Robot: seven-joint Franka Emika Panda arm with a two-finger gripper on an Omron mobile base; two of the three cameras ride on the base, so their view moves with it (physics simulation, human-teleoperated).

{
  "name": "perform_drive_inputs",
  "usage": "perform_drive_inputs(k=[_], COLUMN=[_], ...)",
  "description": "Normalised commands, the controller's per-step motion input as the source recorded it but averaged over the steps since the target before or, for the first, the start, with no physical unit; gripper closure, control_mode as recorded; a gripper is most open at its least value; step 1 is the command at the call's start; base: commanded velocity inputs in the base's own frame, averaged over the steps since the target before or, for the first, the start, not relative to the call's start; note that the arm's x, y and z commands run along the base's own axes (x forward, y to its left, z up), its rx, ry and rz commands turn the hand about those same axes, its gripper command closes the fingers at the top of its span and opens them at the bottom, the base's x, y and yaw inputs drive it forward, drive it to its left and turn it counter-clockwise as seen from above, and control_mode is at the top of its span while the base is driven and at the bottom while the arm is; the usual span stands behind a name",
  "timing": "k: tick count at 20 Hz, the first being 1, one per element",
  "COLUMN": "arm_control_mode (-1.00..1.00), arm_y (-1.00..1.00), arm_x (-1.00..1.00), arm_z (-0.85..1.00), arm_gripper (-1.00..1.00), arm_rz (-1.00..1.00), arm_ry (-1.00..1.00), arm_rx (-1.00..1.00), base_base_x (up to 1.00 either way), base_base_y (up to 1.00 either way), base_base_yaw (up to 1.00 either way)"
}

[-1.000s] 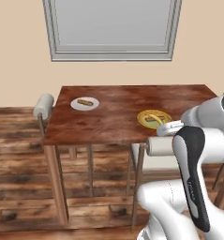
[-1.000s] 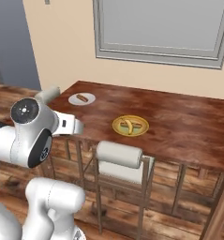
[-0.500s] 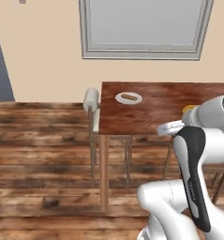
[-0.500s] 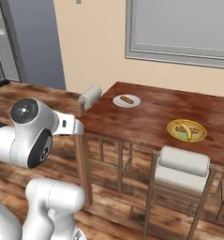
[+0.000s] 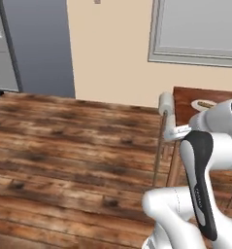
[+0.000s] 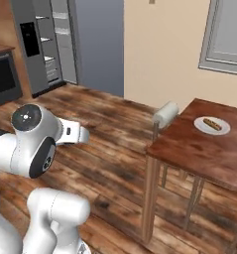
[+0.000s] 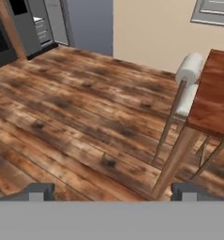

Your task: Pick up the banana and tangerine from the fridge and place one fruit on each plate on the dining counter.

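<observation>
Fridge (image 6: 43, 47) stands open at the far end of the wooden floor (image 6: 105, 149), well apart from the reddish desk (image 6: 199, 146), where a white plate (image 6: 211, 125) holds a small brown food, a chair (image 6: 165, 115) at its end, while the claw (image 7: 111, 191) hangs spread and empty.

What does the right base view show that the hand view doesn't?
Right base view alone: the white plate with a brown food on it, on the dining counter, and the fridge's dispenser panel. Hand view alone: the open hand over bare wood floor, with nothing between its fingertips. Both share the counter corner, the white-cushioned chair beside it and the fridge at the far left.
</observation>
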Motion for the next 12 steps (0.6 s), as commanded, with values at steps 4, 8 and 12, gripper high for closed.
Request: perform_drive_inputs(k=[4, 8, 12], arm_control_mode=[1.00, 1.00, 1.00], arm_y=[0.00, 0.00, 0.00], arm_x=[0.00, 0.00, 0.00], arm_z=[0.00, 0.00, 0.00], arm_gripper=[-1.00, -1.00, -1.00], arm_rz=[0.00, 0.00, 0.00], arm_ry=[0.00, 0.00, 0.00], arm_rx=[0.00, 0.00, 0.00], base_base_x=[0.27, 0.52, 0.82], base_base_y=[0.80, 0.63, 0.35], base_base_yaw=[0.41, 0.37, 0.35])
